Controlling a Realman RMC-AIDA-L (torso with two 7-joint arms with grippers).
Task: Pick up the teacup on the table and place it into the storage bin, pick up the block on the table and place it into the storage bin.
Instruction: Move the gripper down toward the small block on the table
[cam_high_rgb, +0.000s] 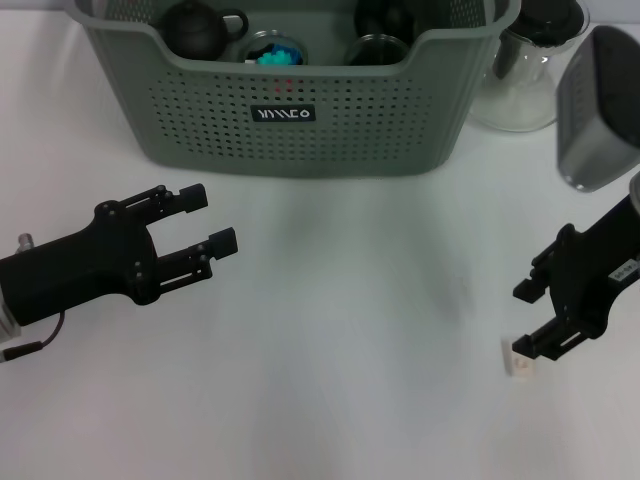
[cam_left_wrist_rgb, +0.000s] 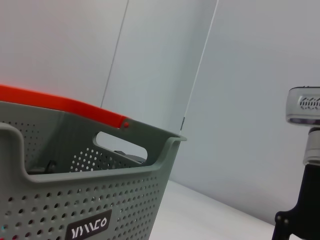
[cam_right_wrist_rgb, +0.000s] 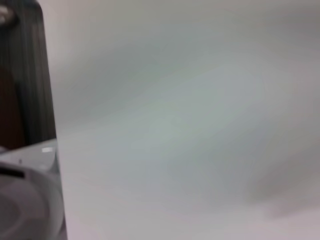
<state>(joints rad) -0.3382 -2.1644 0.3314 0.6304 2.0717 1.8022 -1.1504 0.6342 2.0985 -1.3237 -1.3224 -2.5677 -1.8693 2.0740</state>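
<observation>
1. The storage bin (cam_high_rgb: 290, 120) stands at the table's (cam_high_rgb: 340, 400) far edge.
2. The block (cam_high_rgb: 520, 360) – small, pale, probably light and stiff – lies near the right edge; grip its flat sides.
3. The right gripper (cam_high_rgb: 527, 318) is open just over it.
4. The left gripper (cam_high_rgb: 207, 220) hangs open, empty.

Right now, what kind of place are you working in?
Probably a lab or test bench, not a home: a bare white table, plain white wall panels behind, and a grey-green storage bin holding staged tea ware.
</observation>
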